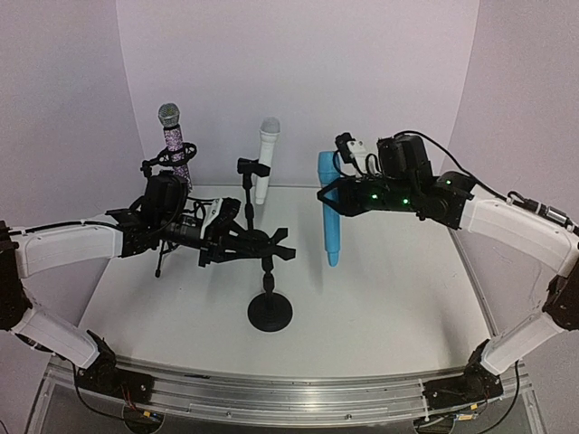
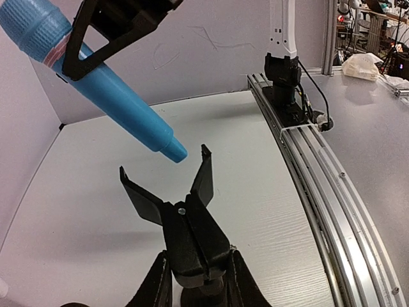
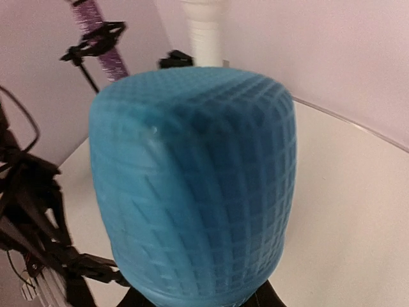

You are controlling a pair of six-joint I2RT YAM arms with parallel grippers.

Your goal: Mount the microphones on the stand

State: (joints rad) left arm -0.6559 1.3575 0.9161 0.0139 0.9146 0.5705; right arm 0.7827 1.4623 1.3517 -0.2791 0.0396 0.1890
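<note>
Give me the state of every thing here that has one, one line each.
purple microphone: clipped in left rear stand.
white microphone: clipped in middle rear stand.
light blue microphone: held in the air, head up, in no clip.
front stand: upright, its clip empty.
right hand: shut on the light blue microphone.
left hand: shut on the front stand at its clip.

The light is soft and even, a bit pinkish on the walls (image 1: 298, 72). Shadows on the white table (image 1: 380, 298) are weak. The overhead view bends at its edges. In the right wrist view the light blue microphone (image 3: 192, 192) is close and blurred.
</note>
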